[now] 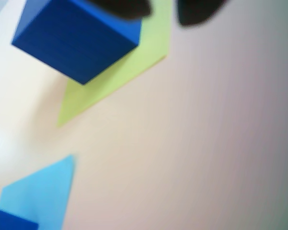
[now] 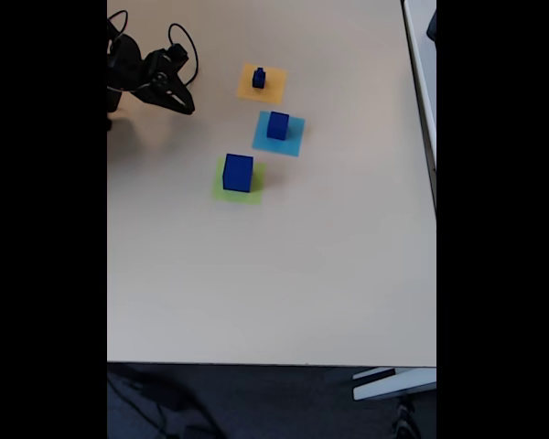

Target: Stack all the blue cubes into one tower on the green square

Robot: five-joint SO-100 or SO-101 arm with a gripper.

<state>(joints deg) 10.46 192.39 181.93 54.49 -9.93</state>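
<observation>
Largest blue cube point(image 2: 238, 173) sitting square on the green square point(image 2: 255, 193), well to the right of and below the pincer point(image 2: 185, 105) in the fixed view; same large cube point(image 1: 77, 36) close under the dark fingertips point(image 1: 125, 7) in the blurred wrist view, resting on the green patch point(image 1: 113, 81) that juts out past it. Medium blue cube point(image 2: 277, 125) on the light-blue square patch point(image 2: 290, 143), right of the pincer and a little lower, apart from the large one; a corner of a dark blue cube point(image 1: 9, 221) at the bottom left of the wrist view, on the light-blue patch point(image 1: 43, 194). Small blue cube point(image 2: 259, 79) on the orange square patch point(image 2: 271, 87), right of the pincer and slightly above it. No tower so far: three cubes standing separately, each on its own patch, in a slanted line. Pincer near the top left of the pale table point(image 2: 284, 274), touching none of the cubes, holding nothing; tips appear slightly parted in both views. Black cables point(image 2: 185, 37) looping above the arm. Dark floor and a pale table foot point(image 2: 392, 382) below the table's near edge.
</observation>
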